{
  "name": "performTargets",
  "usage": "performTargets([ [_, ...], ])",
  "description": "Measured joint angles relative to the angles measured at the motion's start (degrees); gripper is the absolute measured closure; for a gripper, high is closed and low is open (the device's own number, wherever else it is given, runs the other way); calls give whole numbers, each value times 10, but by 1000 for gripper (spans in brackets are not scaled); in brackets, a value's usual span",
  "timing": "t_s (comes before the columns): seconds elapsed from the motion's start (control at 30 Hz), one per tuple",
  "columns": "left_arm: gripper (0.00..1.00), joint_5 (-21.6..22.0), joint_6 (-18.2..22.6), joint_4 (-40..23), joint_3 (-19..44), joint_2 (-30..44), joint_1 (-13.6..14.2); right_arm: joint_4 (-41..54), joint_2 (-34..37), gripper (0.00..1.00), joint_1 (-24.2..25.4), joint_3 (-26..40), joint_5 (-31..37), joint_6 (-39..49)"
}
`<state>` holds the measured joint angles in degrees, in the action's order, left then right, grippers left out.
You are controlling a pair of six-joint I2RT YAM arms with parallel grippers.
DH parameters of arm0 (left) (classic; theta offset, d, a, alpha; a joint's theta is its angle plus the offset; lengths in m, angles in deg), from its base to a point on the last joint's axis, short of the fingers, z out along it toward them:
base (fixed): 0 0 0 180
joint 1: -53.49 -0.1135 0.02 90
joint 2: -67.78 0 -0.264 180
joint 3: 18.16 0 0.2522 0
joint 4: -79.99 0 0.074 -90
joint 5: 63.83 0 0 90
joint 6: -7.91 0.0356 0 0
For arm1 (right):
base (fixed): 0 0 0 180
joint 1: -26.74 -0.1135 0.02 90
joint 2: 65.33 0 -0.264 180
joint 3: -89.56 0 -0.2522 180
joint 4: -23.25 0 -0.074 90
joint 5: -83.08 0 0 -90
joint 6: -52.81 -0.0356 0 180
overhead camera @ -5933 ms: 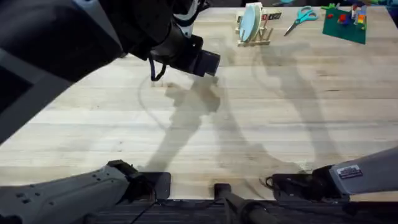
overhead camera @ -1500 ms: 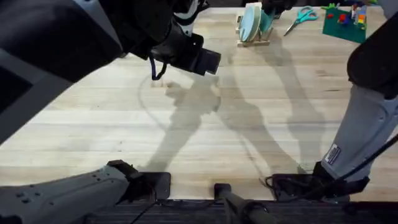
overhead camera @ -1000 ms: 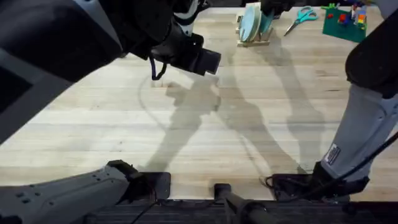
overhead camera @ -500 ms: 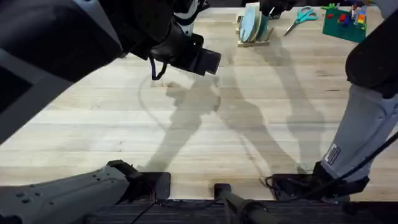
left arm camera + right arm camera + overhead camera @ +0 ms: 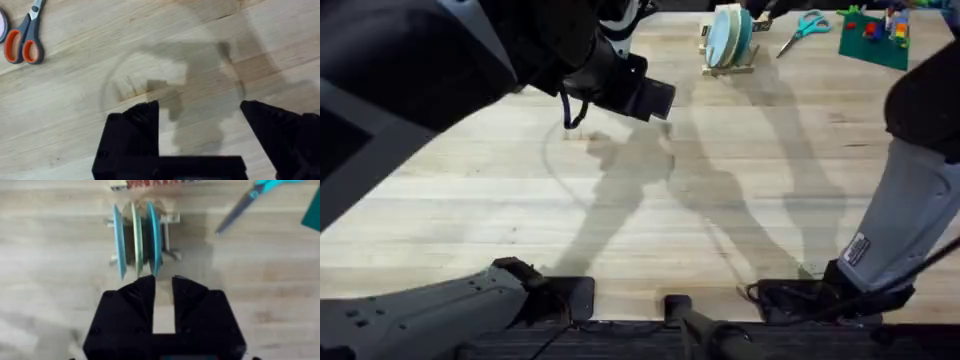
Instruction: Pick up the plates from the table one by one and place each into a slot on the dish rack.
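**Plates standing in the rack**

The table (image 5: 720, 200) is wide, pale wood. At its far edge sits the dish rack (image 5: 169, 235), with three plates (image 5: 136, 237) upright in its slots: teal, cream, teal. The right gripper (image 5: 164, 287) hovers just beside them, fingers narrowly parted, holding nothing. The left gripper (image 5: 200, 112) hangs spread wide over bare wood, scissors (image 5: 22, 37) nearby.

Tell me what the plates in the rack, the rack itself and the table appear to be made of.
The round teal and pale yellow-green plates look like smooth matte plastic, possibly glazed ceramic: uniform colour, thin even rims. The small light dish rack seems unfinished pale wood. The large light tabletop appears to be sealed butcher-block wood, with visible plank seams and grain.
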<state>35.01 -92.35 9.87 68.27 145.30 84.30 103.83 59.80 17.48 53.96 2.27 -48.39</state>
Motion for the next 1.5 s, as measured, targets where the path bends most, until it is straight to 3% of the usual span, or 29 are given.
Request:
performTargets([
  [0.1,6,0,0,0,0,0,0,41,-19,552,0,18,0,-2],
  [0.23,6,0,0,0,0,0,0,100,-47,59,0,31,0,3],
  [0.27,6,0,0,0,0,0,0,114,-53,20,0,32,0,5],
  [0.67,7,0,0,0,0,0,0,205,-79,5,-6,33,-30,6],
  [1.0,8,0,0,0,0,0,0,218,-115,5,-55,3,-39,-11],
  [1.1,7,0,0,0,0,0,0,186,-168,6,-71,-65,-33,-21],
  [1.37,8,0,0,0,0,0,0,-2,-383,5,-86,-393,-30,-44],
  [1.5,8,0,0,0,0,0,0,-47,-475,5,-100,-498,-30,-49],
])
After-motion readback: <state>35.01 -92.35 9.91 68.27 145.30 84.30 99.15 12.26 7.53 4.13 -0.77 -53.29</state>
